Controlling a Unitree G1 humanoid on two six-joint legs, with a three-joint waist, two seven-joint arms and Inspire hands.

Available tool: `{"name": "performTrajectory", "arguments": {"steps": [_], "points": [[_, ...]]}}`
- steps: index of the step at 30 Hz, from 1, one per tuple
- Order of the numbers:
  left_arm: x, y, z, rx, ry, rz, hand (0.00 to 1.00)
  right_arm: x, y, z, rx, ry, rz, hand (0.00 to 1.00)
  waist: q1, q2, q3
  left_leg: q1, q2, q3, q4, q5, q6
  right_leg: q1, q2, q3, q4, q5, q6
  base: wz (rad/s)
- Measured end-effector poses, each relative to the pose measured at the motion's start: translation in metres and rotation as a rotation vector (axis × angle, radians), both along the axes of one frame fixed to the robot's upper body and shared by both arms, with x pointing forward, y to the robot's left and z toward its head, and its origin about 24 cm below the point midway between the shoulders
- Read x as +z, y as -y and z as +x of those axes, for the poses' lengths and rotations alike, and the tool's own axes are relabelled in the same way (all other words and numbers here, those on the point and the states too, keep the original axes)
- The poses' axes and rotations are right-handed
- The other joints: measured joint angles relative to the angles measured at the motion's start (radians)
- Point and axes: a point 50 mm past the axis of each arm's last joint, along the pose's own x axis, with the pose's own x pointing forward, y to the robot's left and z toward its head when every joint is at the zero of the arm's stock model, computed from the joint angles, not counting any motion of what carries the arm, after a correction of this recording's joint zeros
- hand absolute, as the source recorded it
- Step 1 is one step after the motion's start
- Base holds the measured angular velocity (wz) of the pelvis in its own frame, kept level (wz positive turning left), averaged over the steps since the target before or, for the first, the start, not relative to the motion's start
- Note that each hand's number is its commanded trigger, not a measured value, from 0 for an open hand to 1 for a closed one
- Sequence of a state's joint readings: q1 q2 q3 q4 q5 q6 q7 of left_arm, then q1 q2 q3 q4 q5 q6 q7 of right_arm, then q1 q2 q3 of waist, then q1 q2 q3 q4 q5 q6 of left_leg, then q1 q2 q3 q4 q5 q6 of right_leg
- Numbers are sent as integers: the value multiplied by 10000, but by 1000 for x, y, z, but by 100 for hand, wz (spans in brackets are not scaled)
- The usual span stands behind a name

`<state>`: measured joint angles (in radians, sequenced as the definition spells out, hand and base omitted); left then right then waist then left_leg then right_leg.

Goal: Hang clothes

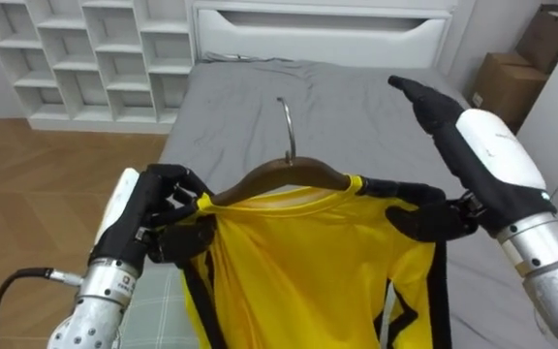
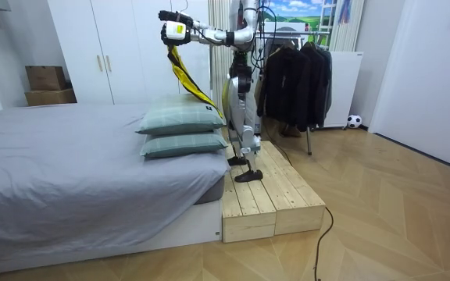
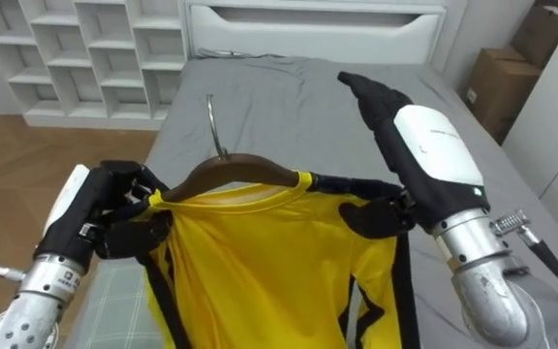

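Note:
A yellow shirt [image 1: 298,262] with black trim hangs on a brown wooden hanger [image 1: 289,174] with a metal hook [image 1: 287,126], held up over the bed. My left hand [image 1: 153,208] is shut on the shirt's left shoulder at the hanger's end. On the other side, my right hand [image 1: 492,145] has its fingers stretched straight out over the bed, while its thumb [image 1: 424,218] rests against the shirt's right shoulder. In the room view I stand on a wooden platform [image 2: 272,195] beside the bed, with the shirt [image 2: 182,70] raised high.
A grey bed [image 1: 356,107] lies ahead, with white shelves [image 1: 85,58] to its left and cardboard boxes [image 1: 507,82] to its right. Two pillows [image 2: 182,129] lie by my legs. Behind me stands a clothes rack [image 2: 295,62] with dark garments.

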<state>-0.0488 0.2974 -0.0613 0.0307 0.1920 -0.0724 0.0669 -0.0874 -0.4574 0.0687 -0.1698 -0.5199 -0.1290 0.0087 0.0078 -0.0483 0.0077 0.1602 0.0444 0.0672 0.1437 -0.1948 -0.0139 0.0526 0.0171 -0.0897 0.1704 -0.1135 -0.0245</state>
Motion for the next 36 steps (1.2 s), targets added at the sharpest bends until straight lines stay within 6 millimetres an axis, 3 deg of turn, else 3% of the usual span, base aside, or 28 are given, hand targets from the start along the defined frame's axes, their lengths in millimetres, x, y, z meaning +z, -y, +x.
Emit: {"name": "performTrajectory", "arguments": {"steps": [13,20,36], "points": [[4,8,4,-368,121,203,100,-8,-10,1,730,-1021,-844,0,13,-141,143,-135,0,-52,5,0,0,-59,-2,-83,-30,0,0,1],[9,20,9,-904,372,232,100,-20,-11,4,964,-1916,-1108,0,272,-139,139,-118,0,-117,10,0,0,-67,-22,-173,-25,-1,-1,1],[13,20,12,-1176,415,772,100,-33,-12,5,1103,-3025,-1629,0,332,-222,85,-252,-15,-139,50,2,2,-133,-53,-233,-4,-2,-2,0]]}}
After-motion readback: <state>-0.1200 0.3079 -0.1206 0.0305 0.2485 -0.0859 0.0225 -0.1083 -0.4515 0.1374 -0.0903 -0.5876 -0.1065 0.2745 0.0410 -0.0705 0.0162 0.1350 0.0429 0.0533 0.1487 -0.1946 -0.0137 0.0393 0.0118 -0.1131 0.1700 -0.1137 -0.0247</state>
